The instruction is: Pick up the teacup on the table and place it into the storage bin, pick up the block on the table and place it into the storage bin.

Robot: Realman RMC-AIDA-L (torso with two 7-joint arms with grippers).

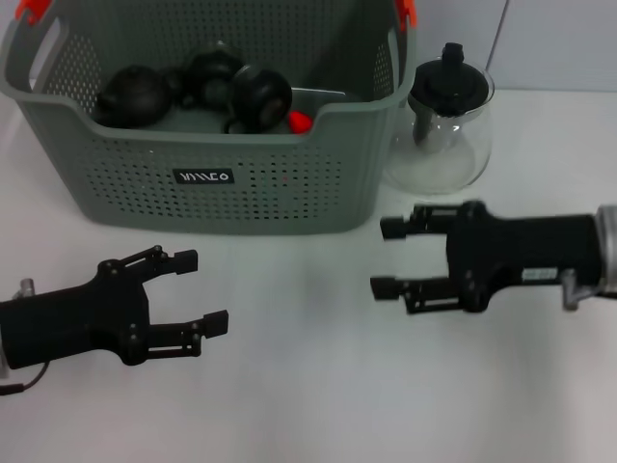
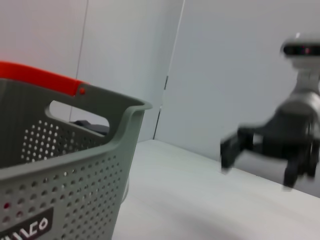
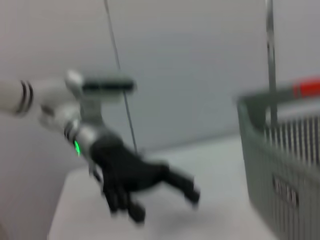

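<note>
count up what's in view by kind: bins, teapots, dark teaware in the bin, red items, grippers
storage bin: 1
glass teapot: 1
dark teaware pieces in the bin: about 3, overlapping, so the count is unsure
small red item in the bin: 1
grippers: 2, left gripper and right gripper, both open
total: about 8

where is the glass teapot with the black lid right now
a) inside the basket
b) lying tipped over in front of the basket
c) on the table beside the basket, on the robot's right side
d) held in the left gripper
c: the glass teapot stands upright on the table just outside the basket, on the robot's right; the left gripper and right gripper are both open and empty.
</note>
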